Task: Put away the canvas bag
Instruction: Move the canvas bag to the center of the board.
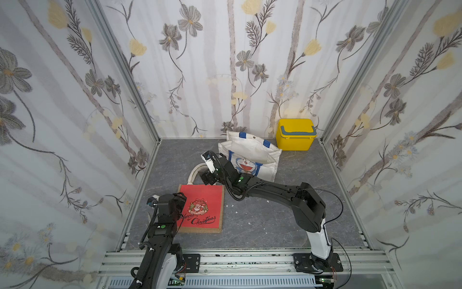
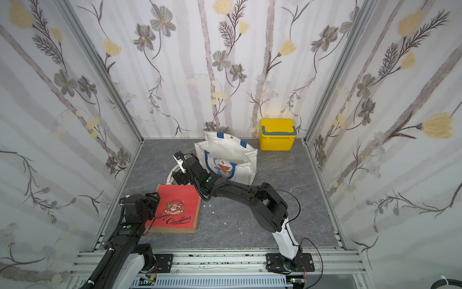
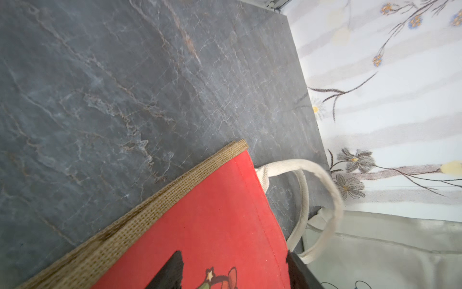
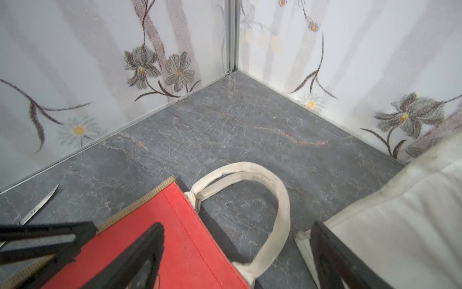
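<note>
The red canvas bag [image 1: 202,210] [image 2: 175,210] with a Christmas print and burlap edging lies flat on the grey floor, its cream handles [image 1: 196,170] [image 4: 275,200] pointing toward the back. My left gripper [image 1: 181,200] [image 3: 232,272] hovers open over the bag's near left part, its jaws spread above the red cloth [image 3: 200,225]. At the bag's top edge my right gripper [image 1: 208,179] [image 4: 237,260] stands open. A handle loop lies on the floor between its fingers, touching neither.
A white tote [image 1: 252,155] [image 2: 230,155] with a blue cartoon print stands upright just behind the right gripper. A yellow lidded box [image 1: 295,135] sits in the back right corner. A thin metal blade [image 4: 40,205] lies on the floor by the left wall.
</note>
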